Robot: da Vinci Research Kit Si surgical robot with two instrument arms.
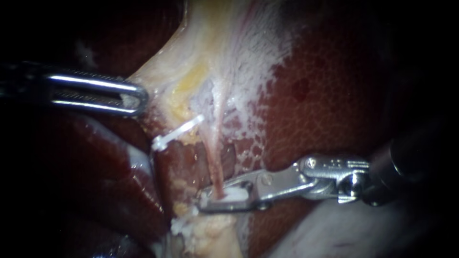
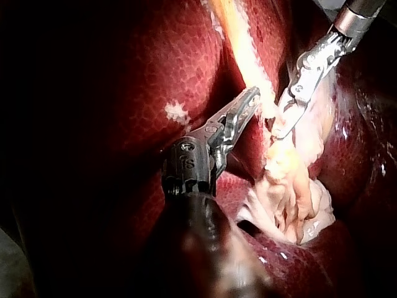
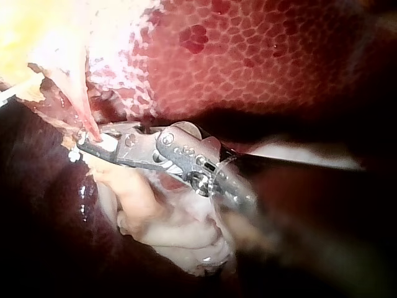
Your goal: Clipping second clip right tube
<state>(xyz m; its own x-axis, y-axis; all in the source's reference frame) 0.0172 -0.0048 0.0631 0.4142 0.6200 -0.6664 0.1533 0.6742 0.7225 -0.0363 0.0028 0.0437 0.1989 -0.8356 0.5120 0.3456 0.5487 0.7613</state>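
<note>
liver (image 1: 325, 105) behind, right instrument (image 1: 217, 198) lies nearly level, end effector pinching a clip (image 1: 235, 194) on the right tube (image 1: 215, 162).

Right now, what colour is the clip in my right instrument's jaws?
White clip, clearest in endoscope view.

In the endoscope view the light falls on the middle: the pale tissue (image 1: 224, 57) and the liver (image 1: 325, 110) are bright, while the corners sink into black. Glare streaks the left instrument (image 1: 138, 98) and the right instrument (image 1: 206, 198), whose jaws clasp a washed-out white clip (image 1: 234, 194). Both wrist views are dim around the shafts.
</note>
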